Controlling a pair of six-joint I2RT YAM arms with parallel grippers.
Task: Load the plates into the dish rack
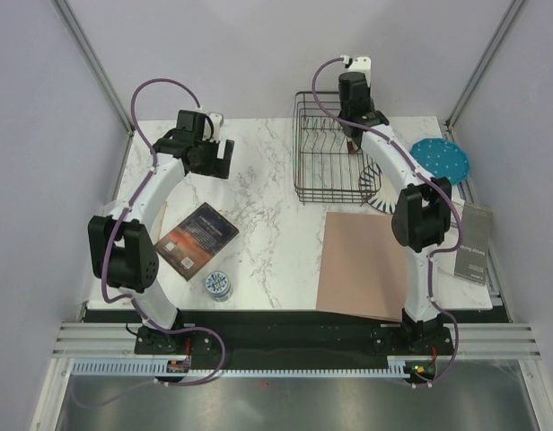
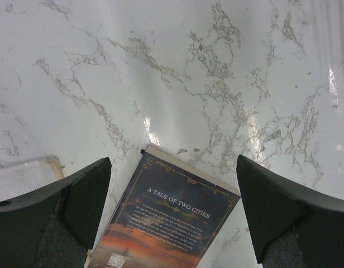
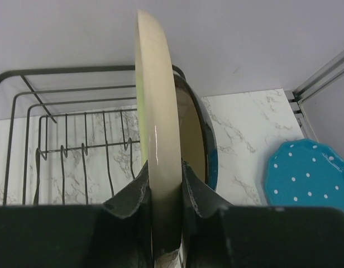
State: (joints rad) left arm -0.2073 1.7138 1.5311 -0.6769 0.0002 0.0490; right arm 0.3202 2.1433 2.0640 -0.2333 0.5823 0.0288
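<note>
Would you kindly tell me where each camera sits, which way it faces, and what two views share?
Top external: above, behind the bases, looking down on the white marble table; both arms whole.
Left wrist: faces down at a dark paperback book; open left gripper frames it.
Right wrist: looks over the black wire dish rack; right gripper shut on an upright cream round plate.
Shared: top and right wrist show the rack and a teal dotted round plate.

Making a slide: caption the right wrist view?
Right tool grips a cream plate on edge over the dish rack; teal dotted plate lies nearby.
</note>
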